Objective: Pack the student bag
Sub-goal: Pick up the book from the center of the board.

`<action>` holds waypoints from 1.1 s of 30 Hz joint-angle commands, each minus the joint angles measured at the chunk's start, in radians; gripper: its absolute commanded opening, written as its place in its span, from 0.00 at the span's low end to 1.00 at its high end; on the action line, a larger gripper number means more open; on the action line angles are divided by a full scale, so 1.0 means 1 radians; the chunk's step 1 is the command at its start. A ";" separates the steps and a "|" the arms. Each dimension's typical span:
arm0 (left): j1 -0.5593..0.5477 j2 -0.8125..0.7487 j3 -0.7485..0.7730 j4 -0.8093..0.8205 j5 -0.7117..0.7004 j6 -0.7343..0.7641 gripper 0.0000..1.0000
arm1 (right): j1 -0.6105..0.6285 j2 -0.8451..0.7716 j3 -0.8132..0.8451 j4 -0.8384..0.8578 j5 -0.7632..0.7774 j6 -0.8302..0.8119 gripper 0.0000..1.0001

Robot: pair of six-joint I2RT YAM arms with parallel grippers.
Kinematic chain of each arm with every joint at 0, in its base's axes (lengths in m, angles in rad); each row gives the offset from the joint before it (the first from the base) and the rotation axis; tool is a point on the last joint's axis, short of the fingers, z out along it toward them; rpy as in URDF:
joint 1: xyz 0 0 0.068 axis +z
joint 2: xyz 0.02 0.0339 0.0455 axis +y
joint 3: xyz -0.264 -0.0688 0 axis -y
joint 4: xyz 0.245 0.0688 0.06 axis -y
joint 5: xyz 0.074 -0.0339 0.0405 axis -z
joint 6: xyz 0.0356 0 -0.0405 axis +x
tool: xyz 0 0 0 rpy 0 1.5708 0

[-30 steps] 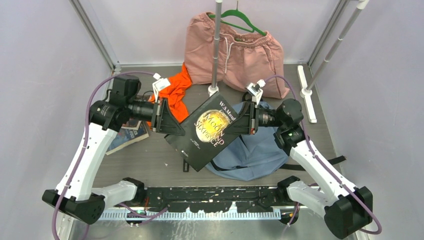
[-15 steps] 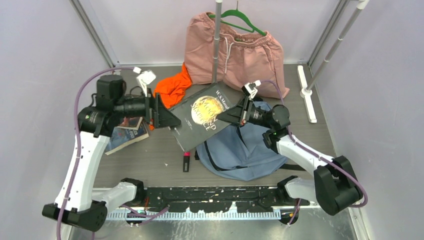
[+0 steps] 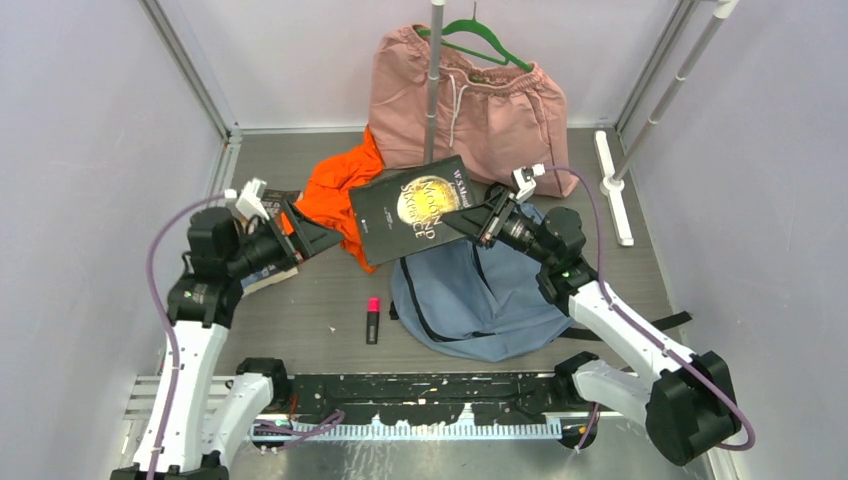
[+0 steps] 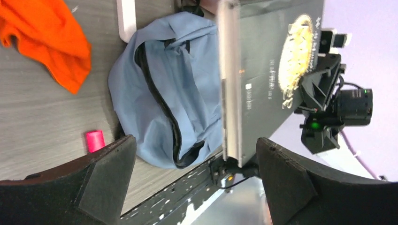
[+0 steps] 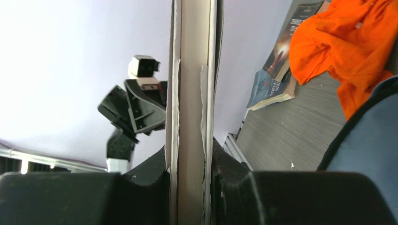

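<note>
The bag (image 3: 480, 300) lay flat on the grey worktop (image 3: 300, 330), right of centre and close to the arm bases, its black zipper curving across the blue fabric. The right forearm reached over it.

The right end effector (image 3: 466, 217) was closed on the right edge of a dark book (image 3: 400, 215) with a gold disc on its cover. In the right wrist view the page edges sat clamped between the two fingers (image 5: 157, 171). The book was held off the worktop and tilted, above the far left part of the bag and the edge of an orange garment (image 3: 335, 185).

The left end effector (image 3: 318, 230) was spread wide and held nothing. It was to the left of the book, apart from it, with its jaws facing that way. In the left wrist view the book and bag showed between its two fingers (image 4: 108, 178).

A pink-capped marker (image 3: 372, 320) lay on the worktop just left of the bag. Two books (image 3: 262, 278) lay under the left arm. Pink shorts (image 3: 470, 100) rested against the back wall, behind a pole (image 3: 433, 90).
</note>
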 commanded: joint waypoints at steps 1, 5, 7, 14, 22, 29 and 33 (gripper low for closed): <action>0.005 -0.088 -0.211 0.482 0.010 -0.390 0.99 | 0.012 0.024 0.091 0.150 0.040 0.005 0.01; 0.004 -0.121 -0.283 0.622 0.007 -0.482 1.00 | 0.047 0.060 0.107 0.165 0.044 0.001 0.01; 0.004 -0.117 -0.307 0.668 0.017 -0.506 1.00 | 0.069 0.082 0.125 0.172 0.039 -0.006 0.01; 0.003 -0.007 -0.377 0.899 0.112 -0.666 0.99 | 0.123 0.132 0.157 0.226 0.037 0.009 0.01; -0.001 0.018 -0.376 0.954 0.134 -0.676 0.86 | 0.153 0.163 0.182 0.238 0.039 0.018 0.01; -0.023 0.032 -0.399 1.044 0.182 -0.738 0.76 | 0.166 0.209 0.180 0.243 0.108 0.027 0.01; -0.024 0.035 -0.440 1.136 0.166 -0.790 0.52 | 0.185 0.235 0.191 0.231 0.131 0.011 0.01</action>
